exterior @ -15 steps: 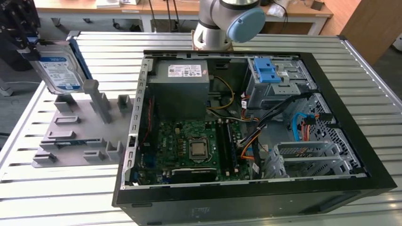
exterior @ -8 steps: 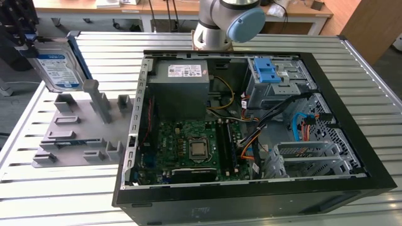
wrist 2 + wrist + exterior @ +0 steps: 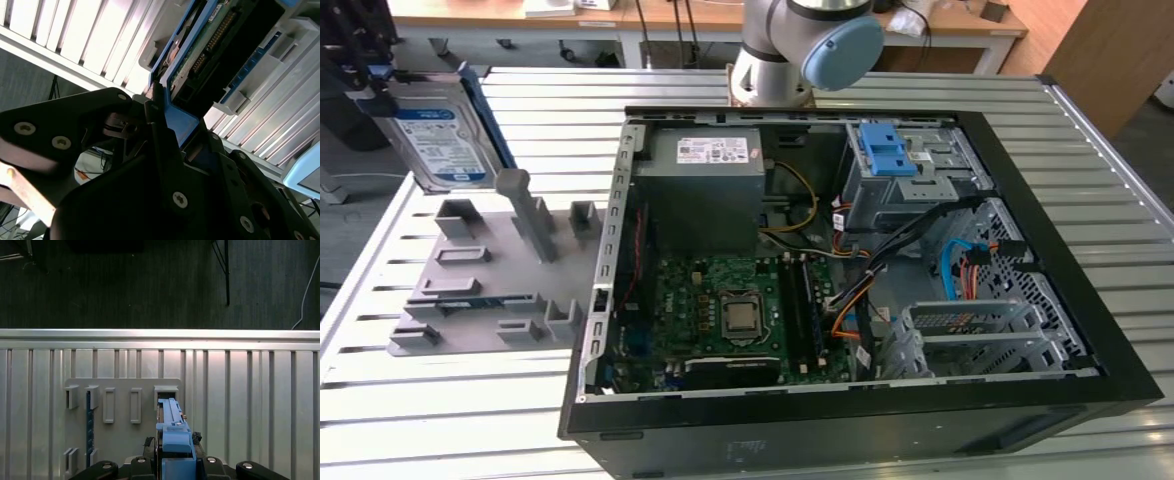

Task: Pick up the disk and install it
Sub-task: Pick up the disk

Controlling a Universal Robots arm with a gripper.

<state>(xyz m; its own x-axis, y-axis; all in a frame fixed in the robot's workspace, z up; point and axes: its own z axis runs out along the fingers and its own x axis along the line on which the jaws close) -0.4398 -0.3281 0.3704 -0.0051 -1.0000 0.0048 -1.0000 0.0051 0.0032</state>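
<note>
In the exterior view my hand (image 3: 368,88) was clenched on the disk (image 3: 438,140), a flat silver slab standing on edge at the far end of the grey moulded holder (image 3: 467,300) on the ribbed metal table (image 3: 440,420). In the second wrist view my dark fingers (image 3: 160,142) pinched its thin blue plastic frame. In the first wrist view the disk (image 3: 172,425) ran edge-on out from my hand (image 3: 175,462), over the slotted holder (image 3: 120,390); whether they touched I could not tell

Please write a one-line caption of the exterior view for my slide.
Silver rectangular metal disk in a blue plastic bracket, upright by a grey plastic fixture, beside the open black computer case.
</note>
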